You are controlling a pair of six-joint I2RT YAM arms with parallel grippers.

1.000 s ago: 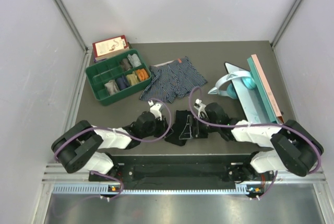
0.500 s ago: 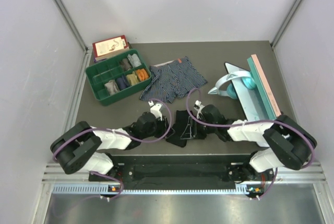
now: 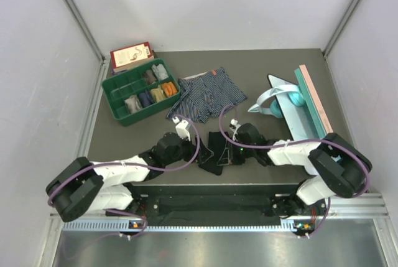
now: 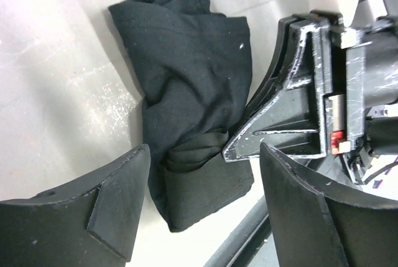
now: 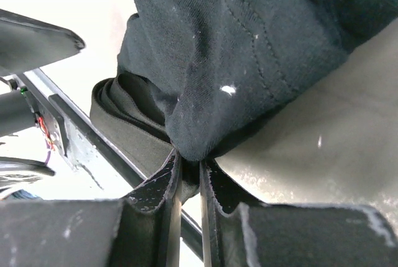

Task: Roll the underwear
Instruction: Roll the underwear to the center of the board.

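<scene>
The black underwear (image 3: 213, 150) lies bunched and partly rolled near the table's front edge, between both grippers. In the left wrist view the black underwear (image 4: 186, 74) has its folded waistband end nearest the camera. My left gripper (image 4: 202, 214) is open around that end, its fingers (image 4: 118, 198) clear of the cloth. My right gripper (image 5: 189, 166) is shut on a fold of the black underwear (image 5: 249, 49); it is also seen from the left wrist, right gripper (image 4: 292, 108). The striped underwear (image 3: 202, 96) with a small red tag lies flat farther back.
A green tray (image 3: 112, 104) of rolled garments stands at the back left, with a red box (image 3: 132, 54) behind it. A teal and pink stand (image 3: 308, 108) with a light-blue hoop (image 3: 273, 100) is at the right. The table's front rail runs just below the black cloth.
My left gripper has opened and let go of the black underwear. My right gripper has closed onto a fold of it and shifted slightly left.
</scene>
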